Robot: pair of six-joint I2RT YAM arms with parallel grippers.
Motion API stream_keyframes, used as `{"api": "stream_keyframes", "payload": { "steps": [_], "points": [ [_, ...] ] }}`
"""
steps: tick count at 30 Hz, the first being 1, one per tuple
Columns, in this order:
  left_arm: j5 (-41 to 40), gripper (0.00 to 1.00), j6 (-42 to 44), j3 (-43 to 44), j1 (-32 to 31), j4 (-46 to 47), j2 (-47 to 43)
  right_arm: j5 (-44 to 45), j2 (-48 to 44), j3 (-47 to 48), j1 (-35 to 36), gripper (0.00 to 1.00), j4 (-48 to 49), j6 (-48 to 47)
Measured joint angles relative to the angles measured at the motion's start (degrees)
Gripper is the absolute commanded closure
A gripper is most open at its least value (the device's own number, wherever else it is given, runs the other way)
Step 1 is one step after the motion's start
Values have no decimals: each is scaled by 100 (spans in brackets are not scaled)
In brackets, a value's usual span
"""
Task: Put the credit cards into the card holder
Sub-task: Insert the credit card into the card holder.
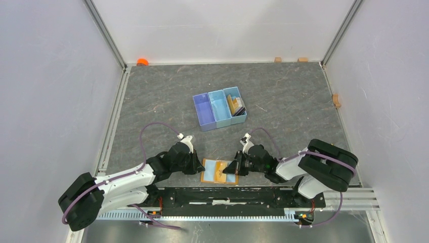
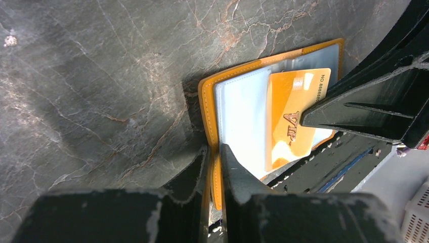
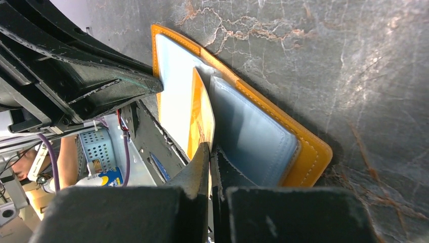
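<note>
The card holder (image 1: 206, 172) lies open at the very near edge of the table (image 1: 283, 96), its long side almost against the black rail (image 1: 227, 195) that the arms are bolted to, so there is hardly any room on that side. The stone top beyond it is open as far as the blue tray (image 1: 205, 112). Both arms reach low and inward, elbows out, wrists turned toward each other across the wallet. The left gripper (image 1: 196, 164) comes in from the left with its two fingers pinched onto the orange border of the holder. The right gripper (image 1: 233, 167) comes in from the right, its fingers pressed together on the edge of a gold card (image 2: 296, 116). This card lies over the pale clear sleeves inside, tilted up a little from them. I cannot tell whether its far edge has entered a pocket or only rests on top. The edge of the card in the grip is hidden between the fingers, and the left fingers cover part of the holder's border. The other cards (image 1: 236, 105) stand in the right-hand compartment of the tray, well apart from the holder, too small to count.
</note>
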Motion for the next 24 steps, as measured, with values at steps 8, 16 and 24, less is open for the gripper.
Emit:
{"api": "stream_keyframes", "payload": {
  "steps": [8,16,24],
  "points": [
    [7,85,0,-4,0,13,0,-90,116,136,-2,100,-146,46],
    [101,86,15,-59,2,103,-7,-195,409,391,0,100,-144,90],
    [109,92,98,-116,26,90,-116,-251,820,1038,177,88,-442,-11]
  ]
}}
